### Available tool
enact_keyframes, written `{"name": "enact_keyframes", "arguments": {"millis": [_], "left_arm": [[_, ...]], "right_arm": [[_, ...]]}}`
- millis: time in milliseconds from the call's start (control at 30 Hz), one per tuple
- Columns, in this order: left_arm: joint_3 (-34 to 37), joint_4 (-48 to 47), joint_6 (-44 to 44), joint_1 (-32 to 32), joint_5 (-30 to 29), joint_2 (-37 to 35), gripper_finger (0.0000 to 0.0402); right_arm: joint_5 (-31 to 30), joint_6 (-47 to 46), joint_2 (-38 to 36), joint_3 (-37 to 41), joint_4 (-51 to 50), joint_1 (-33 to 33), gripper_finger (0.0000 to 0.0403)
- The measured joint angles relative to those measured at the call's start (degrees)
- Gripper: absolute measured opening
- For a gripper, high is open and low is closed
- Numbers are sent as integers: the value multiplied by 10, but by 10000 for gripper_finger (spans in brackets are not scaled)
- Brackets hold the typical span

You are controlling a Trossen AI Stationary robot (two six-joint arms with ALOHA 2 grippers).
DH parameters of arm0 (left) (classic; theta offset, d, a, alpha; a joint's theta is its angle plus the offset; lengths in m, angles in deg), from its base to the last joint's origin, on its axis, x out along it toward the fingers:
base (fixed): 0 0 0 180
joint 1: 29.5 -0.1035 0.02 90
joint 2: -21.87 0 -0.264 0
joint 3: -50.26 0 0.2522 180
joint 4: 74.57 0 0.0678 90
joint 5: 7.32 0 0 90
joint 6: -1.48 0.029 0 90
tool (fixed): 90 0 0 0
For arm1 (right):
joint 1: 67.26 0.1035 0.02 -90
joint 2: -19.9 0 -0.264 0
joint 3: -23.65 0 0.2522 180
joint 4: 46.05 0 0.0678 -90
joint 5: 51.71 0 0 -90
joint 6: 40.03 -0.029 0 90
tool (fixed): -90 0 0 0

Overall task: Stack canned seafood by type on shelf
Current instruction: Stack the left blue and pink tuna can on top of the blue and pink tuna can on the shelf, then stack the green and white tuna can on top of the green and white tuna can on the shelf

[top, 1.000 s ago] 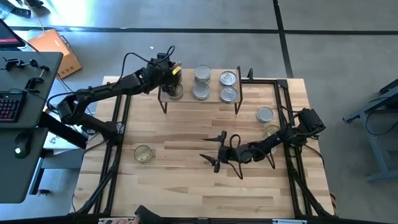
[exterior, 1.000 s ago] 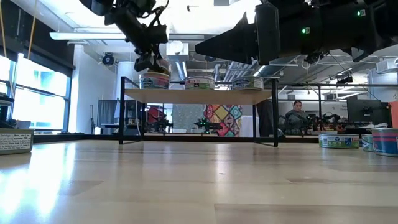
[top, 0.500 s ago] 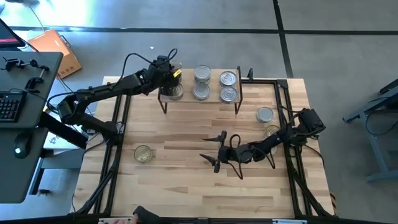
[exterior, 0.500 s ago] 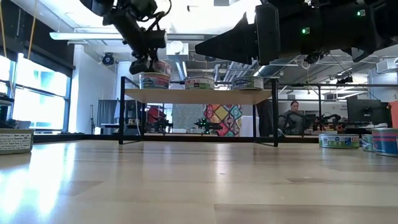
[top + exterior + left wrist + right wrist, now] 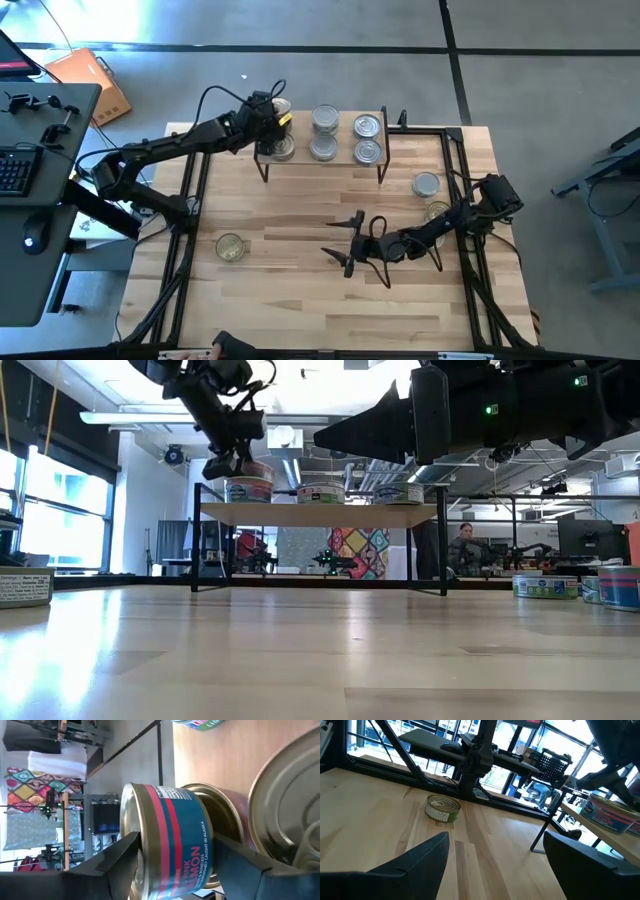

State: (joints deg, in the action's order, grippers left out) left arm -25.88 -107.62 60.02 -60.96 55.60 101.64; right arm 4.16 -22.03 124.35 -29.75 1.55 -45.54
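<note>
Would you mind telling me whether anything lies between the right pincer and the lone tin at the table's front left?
Nothing visible does: only bare table lies between the open right pincer and that tin.

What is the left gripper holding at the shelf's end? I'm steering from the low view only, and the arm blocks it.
Observer: The left gripper is opening around a teal, red-striped pink salmon can.
Operator: Is the right gripper busy?
Observer: No. The right gripper is open over the table's middle, holding nothing.
Operator: I count three cans along the shelf. Right?
Observer: Not quite. From above, the shelf has two cans at both its middle and right spots, one behind the other.
</note>
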Motion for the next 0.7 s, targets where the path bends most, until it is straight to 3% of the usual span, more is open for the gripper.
{"name": "enact_keyframes", "arguments": {"millis": [300,700], "left_arm": [[1,-8,-13,0,10,-1,274],[1,-29,-20,4,20,-36,278]], "right_arm": [[0,0,0,0,0,0,316],[0,0,0,0,0,-1,316]]}}
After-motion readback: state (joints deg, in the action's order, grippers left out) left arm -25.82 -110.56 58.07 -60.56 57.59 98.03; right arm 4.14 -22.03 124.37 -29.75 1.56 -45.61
